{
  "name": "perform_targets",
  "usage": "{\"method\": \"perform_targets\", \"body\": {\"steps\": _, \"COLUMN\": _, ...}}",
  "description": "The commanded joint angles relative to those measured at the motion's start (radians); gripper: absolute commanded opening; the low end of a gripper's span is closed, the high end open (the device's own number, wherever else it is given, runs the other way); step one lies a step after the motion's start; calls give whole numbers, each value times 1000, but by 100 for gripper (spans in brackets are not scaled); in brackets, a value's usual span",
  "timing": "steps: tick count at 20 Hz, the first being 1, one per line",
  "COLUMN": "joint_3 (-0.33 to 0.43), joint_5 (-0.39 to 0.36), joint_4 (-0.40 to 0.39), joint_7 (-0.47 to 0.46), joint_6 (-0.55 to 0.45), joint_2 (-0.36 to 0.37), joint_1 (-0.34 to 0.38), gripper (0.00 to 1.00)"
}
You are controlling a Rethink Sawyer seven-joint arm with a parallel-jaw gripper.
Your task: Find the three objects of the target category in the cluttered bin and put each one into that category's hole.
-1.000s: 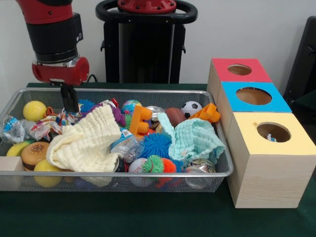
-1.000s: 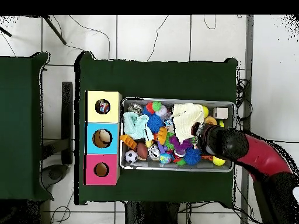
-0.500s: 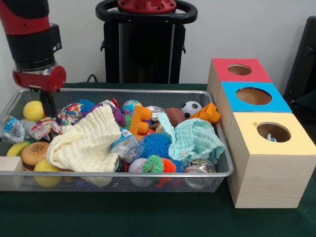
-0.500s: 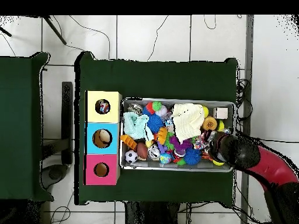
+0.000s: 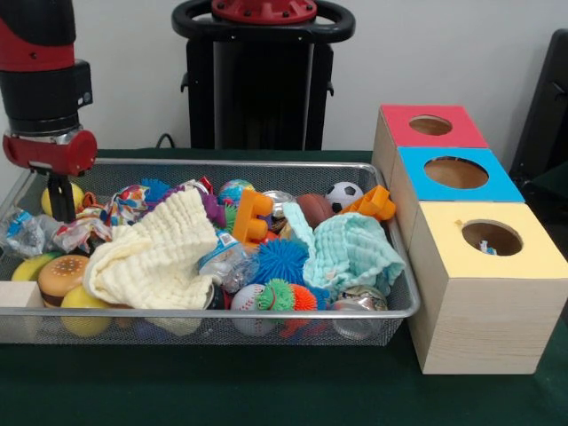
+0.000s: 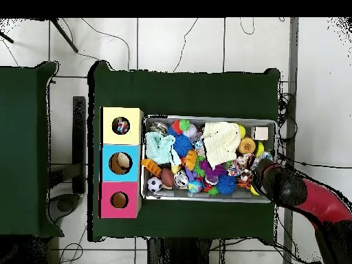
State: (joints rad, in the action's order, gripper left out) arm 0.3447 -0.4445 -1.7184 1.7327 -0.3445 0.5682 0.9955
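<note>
Hanging over the left end of the wire bin (image 5: 390,306) in the front view, the gripper (image 5: 60,197) dips in just before a yellow ball (image 5: 44,201); it is closed. Toys fill the bin: a cream cloth (image 5: 155,253), a mint cloth (image 5: 351,251), an orange block (image 5: 251,216), a blue spiky ball (image 5: 280,259), a small football (image 5: 343,194) and a burger toy (image 5: 60,274). Beside the bin stand the red box (image 5: 429,127), blue box (image 5: 454,174) and yellow box (image 5: 486,240), each with a round hole on top.

Three holed boxes (image 5: 455,177), two cloths (image 5: 160,253), one bin (image 5: 266,167).
</note>
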Motion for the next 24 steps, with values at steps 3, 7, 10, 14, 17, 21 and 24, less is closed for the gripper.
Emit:
{"method": "perform_targets", "body": {"steps": 3, "joint_3": 6, "joint_5": -91, "joint_4": -106, "joint_7": 33, "joint_6": 85, "joint_2": -35, "joint_1": -40, "gripper": 0}}
{"method": "perform_targets", "body": {"steps": 7, "joint_3": -32, "joint_5": -118, "joint_4": -119, "joint_7": 71, "joint_6": 141, "joint_2": -35, "joint_1": -80, "gripper": 0}}
{"method": "perform_targets", "body": {"steps": 10, "joint_3": -32, "joint_5": -122, "joint_4": -130, "joint_7": 76, "joint_6": 166, "joint_2": -45, "joint_1": -78, "gripper": 0}}
{"method": "perform_targets", "body": {"steps": 14, "joint_3": -10, "joint_5": -118, "joint_4": -125, "joint_7": 50, "joint_6": 156, "joint_2": -63, "joint_1": -48, "gripper": 0}}
{"method": "perform_targets", "body": {"steps": 17, "joint_3": 6, "joint_5": -116, "joint_4": -124, "joint_7": 34, "joint_6": 154, "joint_2": -72, "joint_1": -26, "gripper": 0}}
{"method": "perform_targets", "body": {"steps": 21, "joint_3": 15, "joint_5": -115, "joint_4": -127, "joint_7": 26, "joint_6": 153, "joint_2": -77, "joint_1": -11, "gripper": 0}}
{"method": "perform_targets", "body": {"steps": 24, "joint_3": 26, "joint_5": -100, "joint_4": -129, "joint_7": 29, "joint_6": 143, "joint_2": -80, "joint_1": 6, "gripper": 100}}
